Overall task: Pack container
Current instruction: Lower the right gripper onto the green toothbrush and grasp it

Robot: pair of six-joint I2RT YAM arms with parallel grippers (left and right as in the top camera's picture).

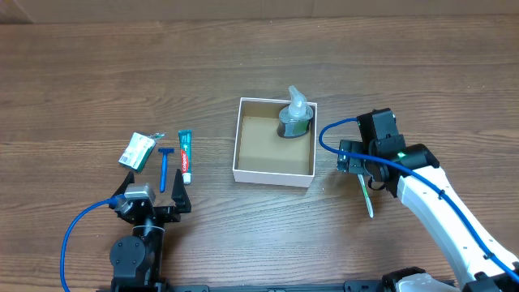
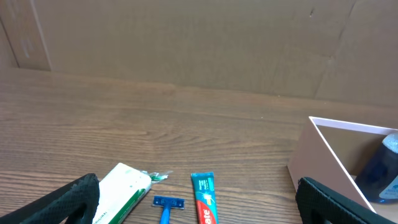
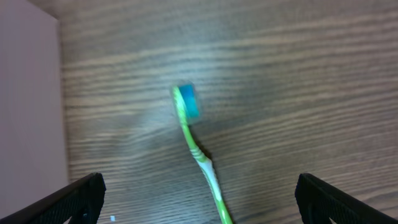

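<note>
The container (image 1: 272,173) sits near the middle of the wooden tabletop (image 1: 97,73), a square shallow box with white walls and a brown floor. A clear pump bottle (image 1: 295,118) stands in its upper right corner. Left of the box, well apart from it, three items lie in a row: a green-and-white packet (image 1: 138,151), a blue razor (image 1: 165,167) and a tube of toothpaste (image 1: 186,156). The left hand (image 1: 154,189) is at the lower left of the frame, just below these items, with its fingers spread wide and gripping nothing. The right hand (image 1: 362,166) is just right of the box, its fingers also spread. A green toothbrush (image 3: 196,146) with a blue head lies on the wood between them, touching neither finger.
</note>
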